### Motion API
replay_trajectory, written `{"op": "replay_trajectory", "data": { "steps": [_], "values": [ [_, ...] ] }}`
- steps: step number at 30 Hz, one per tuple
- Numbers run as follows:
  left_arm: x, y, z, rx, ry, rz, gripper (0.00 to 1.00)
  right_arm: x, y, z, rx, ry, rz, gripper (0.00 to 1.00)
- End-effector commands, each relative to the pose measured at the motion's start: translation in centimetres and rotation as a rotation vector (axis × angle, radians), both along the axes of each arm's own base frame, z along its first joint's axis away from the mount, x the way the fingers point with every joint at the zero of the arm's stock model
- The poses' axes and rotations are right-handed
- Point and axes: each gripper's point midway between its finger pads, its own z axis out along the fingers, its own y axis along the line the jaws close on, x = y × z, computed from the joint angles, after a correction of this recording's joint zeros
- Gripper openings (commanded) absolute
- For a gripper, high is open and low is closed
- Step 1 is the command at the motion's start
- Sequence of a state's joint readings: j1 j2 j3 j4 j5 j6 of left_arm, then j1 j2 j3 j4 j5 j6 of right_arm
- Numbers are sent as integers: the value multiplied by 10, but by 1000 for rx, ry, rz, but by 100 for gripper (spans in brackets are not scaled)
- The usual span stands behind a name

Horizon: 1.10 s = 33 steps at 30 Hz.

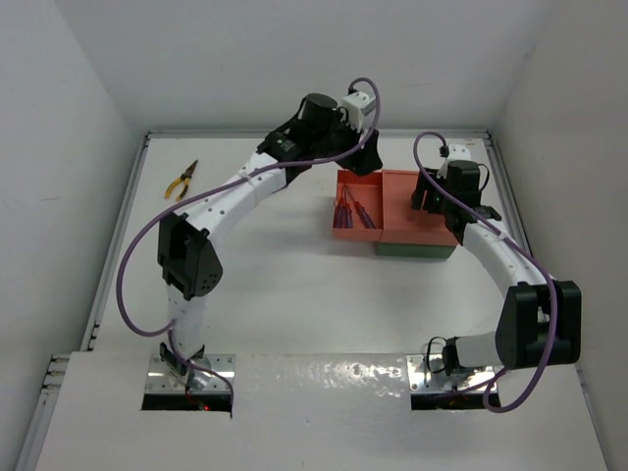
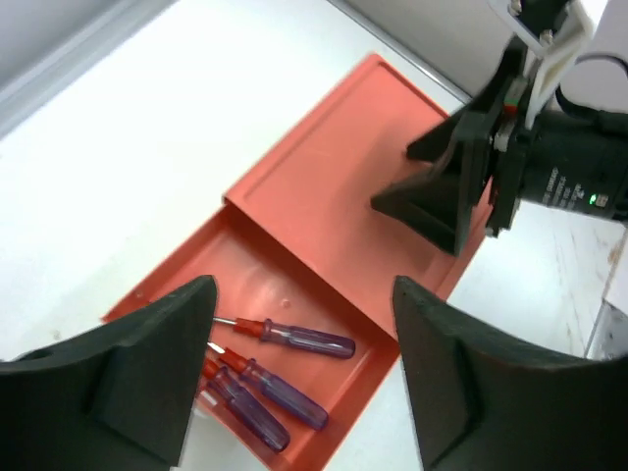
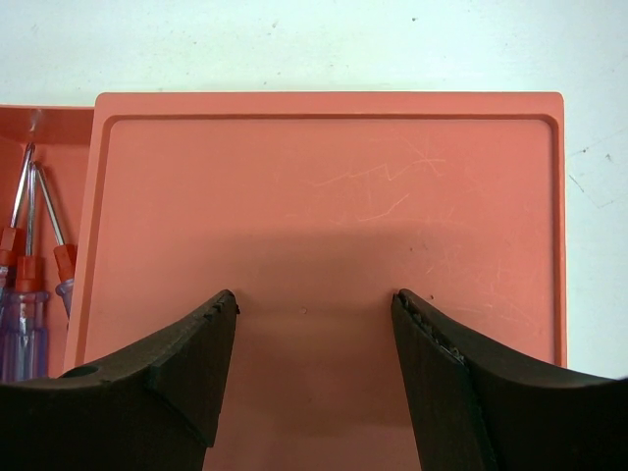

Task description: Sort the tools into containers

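The salmon-red tray (image 1: pixel 355 232) lies at the table's middle right, with three blue-and-red screwdrivers (image 1: pixel 345 209) in its open left part. They show in the left wrist view (image 2: pixel 294 339) and at the left edge of the right wrist view (image 3: pixel 27 285). The dark green tray (image 1: pixel 417 250) shows under the salmon one at its near right. One yellow-handled pliers (image 1: pixel 182 181) lies on the table far left; the second pliers is out of view. My left gripper (image 1: pixel 367 159) (image 2: pixel 304 289) is open and empty above the screwdrivers. My right gripper (image 1: pixel 430 201) (image 3: pixel 314 296) is open and empty over the flat salmon panel (image 3: pixel 324 186).
White walls close in the table on three sides. A raised rim (image 1: pixel 118 226) runs along the left edge. The right gripper's fingers (image 2: pixel 446 191) show in the left wrist view, close above the salmon panel. Bare table lies between the pliers and the trays.
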<state>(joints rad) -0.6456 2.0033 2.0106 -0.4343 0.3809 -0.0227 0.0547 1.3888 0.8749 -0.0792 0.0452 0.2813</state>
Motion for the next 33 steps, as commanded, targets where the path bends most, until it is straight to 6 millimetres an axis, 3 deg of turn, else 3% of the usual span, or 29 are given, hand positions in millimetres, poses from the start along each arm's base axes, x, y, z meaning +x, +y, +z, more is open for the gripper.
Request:
{"op": "replay_trajectory", "data": {
  "steps": [1, 4, 5, 7, 9, 11, 14, 19, 24, 26, 33],
  "values": [
    [16, 24, 28, -4, -72, 108, 66, -90, -5, -95, 8, 461, -34, 65],
    [60, 78, -7, 52, -19, 314, 29, -90, -5, -95, 13, 460, -31, 64],
    [69, 89, -21, 60, 14, 352, 11, -90, -5, -96, 17, 463, -33, 64],
    [91, 126, -49, 105, 52, 458, 0, -91, -6, -97, 23, 464, -35, 64],
    [102, 150, -78, 200, 47, 525, 0, -93, -6, -100, 37, 467, -31, 64],
    [96, 154, -109, 267, 74, 505, 0, -94, -9, -102, 42, 469, -44, 64],
    [83, 148, -141, 276, 128, 453, 0, -96, -10, -106, 46, 475, -50, 64],
    [59, 116, -180, 310, 190, 356, 0, -98, -10, -111, 44, 493, -51, 64],
    [18, 74, -197, 340, 217, 210, 0, -97, -10, -112, 41, 493, -46, 64],
    [5, 58, -194, 326, 218, 167, 0, -97, -10, -111, 39, 493, -45, 64],
    [-6, 21, -138, 180, 160, 116, 0, -95, -4, -113, 59, 501, -12, 64]
  ]
}}
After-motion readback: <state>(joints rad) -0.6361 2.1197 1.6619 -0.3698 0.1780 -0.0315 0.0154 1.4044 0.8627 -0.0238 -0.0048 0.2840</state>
